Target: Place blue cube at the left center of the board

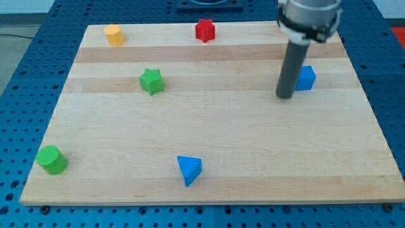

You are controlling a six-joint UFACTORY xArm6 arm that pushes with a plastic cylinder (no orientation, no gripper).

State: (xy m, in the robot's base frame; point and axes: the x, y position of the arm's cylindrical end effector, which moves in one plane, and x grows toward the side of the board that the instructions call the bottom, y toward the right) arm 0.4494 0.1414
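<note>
Start with the wooden board, which fills most of the view and sits on a blue perforated table. Your target spot is the middle of the board's left edge, bare wood between the green star above and the green cylinder below.

Next comes the arm's dark rod, standing upright near the board's upper right. It has no jaws to open or close; it carries nothing and can only push. My tip rests at the board surface.

The blue cube sits just to the view's right of the rod, slightly toward the view's top, partly hidden behind it and touching it or very nearly so; you cannot tell which.

That is the relation to watch: the tip lies on the cube's left side, between the cube and the goal. A push from here would, in all likelihood, send the cube right, away from where you want it. You probably need to bring the tip round to the cube's right face first, then drive it leftward across the board.

The other pieces, the red star, the yellow block and the blue wedge, lie well apart from that line, though the green star stands close to it.
</note>
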